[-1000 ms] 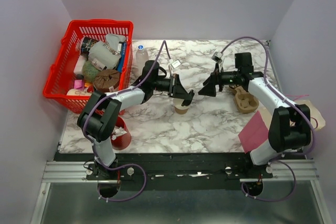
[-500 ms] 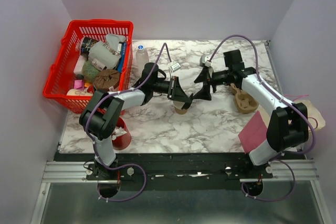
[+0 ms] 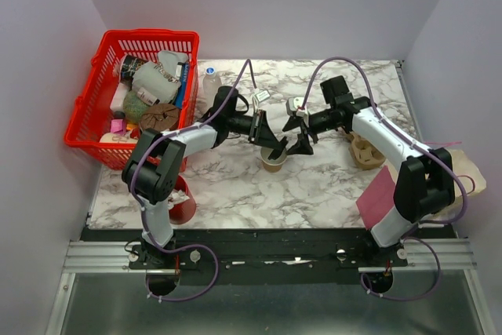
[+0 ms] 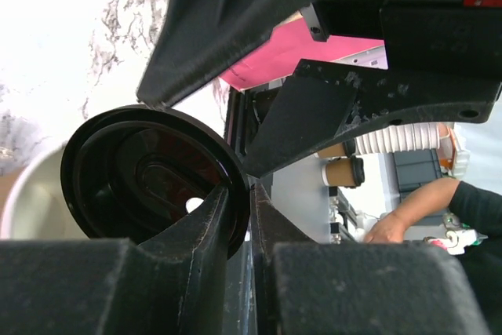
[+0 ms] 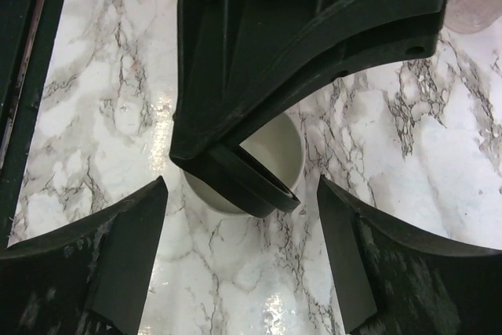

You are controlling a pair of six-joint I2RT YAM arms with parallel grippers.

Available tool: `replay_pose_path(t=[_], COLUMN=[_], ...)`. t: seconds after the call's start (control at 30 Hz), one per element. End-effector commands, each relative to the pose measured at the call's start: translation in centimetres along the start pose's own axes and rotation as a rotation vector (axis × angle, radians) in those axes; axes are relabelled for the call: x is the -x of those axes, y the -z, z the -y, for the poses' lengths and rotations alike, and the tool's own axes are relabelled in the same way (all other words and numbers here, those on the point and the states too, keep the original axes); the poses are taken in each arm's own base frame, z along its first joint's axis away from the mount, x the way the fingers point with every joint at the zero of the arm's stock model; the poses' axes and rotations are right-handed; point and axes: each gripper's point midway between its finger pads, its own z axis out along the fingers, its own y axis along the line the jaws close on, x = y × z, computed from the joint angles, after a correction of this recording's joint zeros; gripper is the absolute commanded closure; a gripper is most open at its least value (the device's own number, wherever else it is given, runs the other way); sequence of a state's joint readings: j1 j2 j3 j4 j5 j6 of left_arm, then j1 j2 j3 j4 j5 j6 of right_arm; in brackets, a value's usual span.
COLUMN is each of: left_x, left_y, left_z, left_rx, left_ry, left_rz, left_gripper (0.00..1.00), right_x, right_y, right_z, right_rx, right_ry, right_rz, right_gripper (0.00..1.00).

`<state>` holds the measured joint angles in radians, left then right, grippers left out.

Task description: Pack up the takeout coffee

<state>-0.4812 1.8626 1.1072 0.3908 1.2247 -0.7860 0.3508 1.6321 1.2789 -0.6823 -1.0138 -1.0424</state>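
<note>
The paper cup (image 3: 272, 165) stands upright near the middle of the marble counter (image 3: 235, 186), its top uncovered and its pale inside showing in the right wrist view. The left hand (image 3: 271, 140) reaches in from the left and hangs just above the cup, closed on the rim of the round black lid (image 4: 149, 186). The lid is held tilted rather than flat: the left wrist view looks into its hollow underside, with the cup's pale rim (image 4: 31, 194) showing just past it. In the right wrist view the lid's lower edge (image 5: 251, 186) crosses the cup's near rim, though whether the two touch cannot be told. The right hand (image 3: 298, 139) is just beside the cup on its right, fingers (image 5: 118, 256) spread wide apart and holding nothing, with the cup and the lid framed between them. A red basket (image 3: 102, 88) full of mixed items sits at the far left edge of the counter, with a clear bottle (image 3: 210, 81) just beside it. A red cup (image 3: 182, 205) is at the near left by the left arm, a brown pulp carrier (image 3: 365, 151) lies under the right arm, and a pink sheet (image 3: 379, 198) is at the near right
</note>
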Motion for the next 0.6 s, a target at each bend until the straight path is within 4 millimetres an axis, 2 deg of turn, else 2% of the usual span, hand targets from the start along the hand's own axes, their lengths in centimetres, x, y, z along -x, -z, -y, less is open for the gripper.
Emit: replay_pose_path(t=[0.0, 0.33, 0.57], left_x=[0.1, 0.0, 0.1], left_y=[0.4, 0.7, 0.9], left_z=[-0.4, -0.2, -0.3], left_rx=[-0.019, -0.023, -0.014], left_ry=[-0.015, -0.018, -0.020], left_rz=[-0.033, -0.042, -0.039], left_gripper=[0.77, 0.73, 0.72], right_x=[0.0, -0.3, -0.7], right_y=[-0.5, -1.5, -2.3], right_z=[-0.1, 0.9, 0.5], right_rx=[0.036, -0.002, 0.014], right_ry=[0.055, 0.075, 0.083], right_rz=[-0.013, -0.017, -0.025], right_gripper=[0.15, 0.17, 0.21])
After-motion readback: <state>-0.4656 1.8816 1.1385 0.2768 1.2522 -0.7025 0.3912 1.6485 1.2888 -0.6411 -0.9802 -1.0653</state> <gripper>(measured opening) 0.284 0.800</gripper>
